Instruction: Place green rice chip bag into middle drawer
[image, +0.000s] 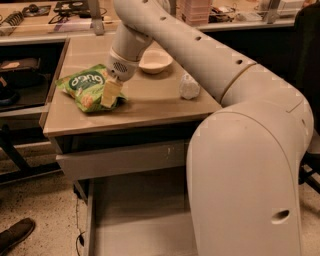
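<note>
While drawer (140, 220) stands open, claw (110, 96) touches bag (82, 85).

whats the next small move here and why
Probably lift the bag straight up off the table. The gripper is down on the bag's right end, the bag lies flat on the table, and the drawer stands open below the table's front edge, so the bag has to clear that edge first.

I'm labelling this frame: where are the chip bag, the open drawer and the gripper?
chip bag (80, 86): camera view, on its green printed front.
open drawer (140, 225): camera view, on its bare floor.
gripper (110, 97): camera view, at its tip, at the chip bag's right edge.
</note>
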